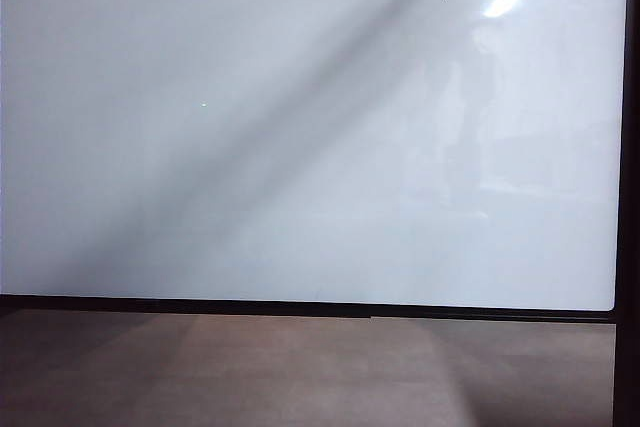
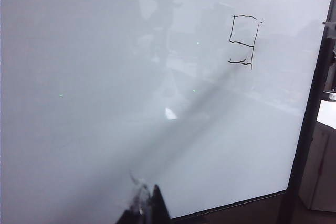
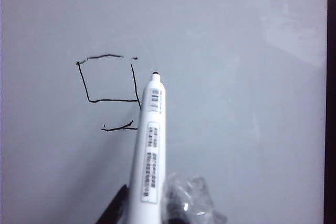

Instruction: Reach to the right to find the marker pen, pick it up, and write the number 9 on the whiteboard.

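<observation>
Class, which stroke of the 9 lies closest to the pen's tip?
The long vertical stroke, beside the pen in the right gripper; the other strokes lie farther off.

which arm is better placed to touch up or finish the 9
Right. Its gripper holds the marker pen, tip beside the number 9 on the whiteboard. The left gripper carries no pen and sits far from the digit.

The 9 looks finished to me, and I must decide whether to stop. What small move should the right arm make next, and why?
Probably back the right gripper and pen away: the 9 on the board shows loop, stem and foot. The left gripper hangs idle.
</observation>
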Robot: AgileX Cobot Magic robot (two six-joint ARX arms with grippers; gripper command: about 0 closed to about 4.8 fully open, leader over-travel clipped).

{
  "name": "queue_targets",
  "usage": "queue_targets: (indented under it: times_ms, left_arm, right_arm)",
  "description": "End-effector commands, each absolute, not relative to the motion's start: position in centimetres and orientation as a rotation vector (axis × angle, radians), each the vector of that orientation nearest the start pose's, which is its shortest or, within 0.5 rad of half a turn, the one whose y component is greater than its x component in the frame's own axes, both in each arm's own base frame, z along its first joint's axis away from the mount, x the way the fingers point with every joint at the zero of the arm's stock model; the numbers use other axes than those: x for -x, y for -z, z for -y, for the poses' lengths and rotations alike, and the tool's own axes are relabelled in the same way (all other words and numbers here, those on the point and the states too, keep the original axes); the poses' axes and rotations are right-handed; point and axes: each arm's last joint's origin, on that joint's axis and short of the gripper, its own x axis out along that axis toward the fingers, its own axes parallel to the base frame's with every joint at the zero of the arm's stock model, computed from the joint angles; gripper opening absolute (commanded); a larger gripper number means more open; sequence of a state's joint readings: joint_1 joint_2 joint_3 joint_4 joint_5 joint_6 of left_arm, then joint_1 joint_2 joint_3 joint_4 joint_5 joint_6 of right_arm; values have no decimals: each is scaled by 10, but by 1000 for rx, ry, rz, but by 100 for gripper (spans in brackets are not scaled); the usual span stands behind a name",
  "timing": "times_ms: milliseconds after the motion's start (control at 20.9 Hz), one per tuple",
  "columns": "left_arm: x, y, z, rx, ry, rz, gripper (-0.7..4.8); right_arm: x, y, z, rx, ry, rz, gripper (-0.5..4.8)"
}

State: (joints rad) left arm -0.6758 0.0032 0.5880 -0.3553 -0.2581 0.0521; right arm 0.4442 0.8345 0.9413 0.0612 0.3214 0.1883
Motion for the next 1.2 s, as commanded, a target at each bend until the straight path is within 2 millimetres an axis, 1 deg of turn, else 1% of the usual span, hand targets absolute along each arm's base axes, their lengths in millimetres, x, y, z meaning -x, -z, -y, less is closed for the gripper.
queue_targets:
  times_ms: [48, 192, 288, 336, 384, 432, 479, 527, 575, 623, 671, 719, 815, 911, 1055, 1151, 1199]
  left_arm:
    - [-20, -313, 7, 59, 410, 230, -5]
    - [-22, -310, 8, 55, 409, 220, -5]
    - [-29, -299, 13, 37, 396, 181, -5]
    - [-36, -285, 19, 14, 398, 138, -5]
    - [-40, -278, 22, 5, 399, 120, -5]
    - [-50, -259, 30, -7, 399, 97, -5]
    - [-54, -251, 33, -9, 398, 92, -5]
    - [-63, -229, 39, -23, 389, 65, -5]
    - [-67, -218, 42, -35, 382, 42, -5]
    - [-74, -194, 45, -68, 369, -25, -5]
    - [-76, -184, 46, -79, 365, -49, -5]
    - [-80, -165, 49, -95, 363, -79, -5]
    - [-82, -155, 51, -100, 382, -94, -5]
    - [-82, -157, 51, -86, 422, -71, -5]
    - [-83, -158, 50, -79, 438, -61, -5]
    - [-87, -158, 43, -75, 359, -62, -5]
    - [-90, -160, 36, -69, 271, -52, -5]
  right_arm:
    - [-158, -404, -66, -254, -140, 164, -6]
    - [-157, -405, -65, -254, -143, 166, -6]
    - [-155, -405, -64, -254, -143, 166, -6]
    - [-151, -405, -62, -250, -142, 155, -6]
    - [-149, -405, -61, -248, -142, 150, -6]
    - [-144, -404, -59, -242, -141, 138, -6]
    - [-141, -404, -57, -237, -145, 130, -6]
    - [-134, -404, -54, -225, -146, 116, -6]
    - [-131, -403, -53, -219, -145, 111, -6]
    - [-123, -404, -49, -207, -148, 107, -6]
    - [-119, -404, -47, -207, -148, 109, -6]
    - [-110, -405, -43, -204, -150, 113, -6]
    - [-102, -405, -39, -196, -151, 114, -6]
    - [-96, -405, -36, -193, -162, 115, -6]
    - [-94, -405, -36, -195, -170, 117, -6]
    - [-94, -404, -36, -197, -173, 113, -6]
    - [-94, -404, -36, -196, -173, 112, -6]
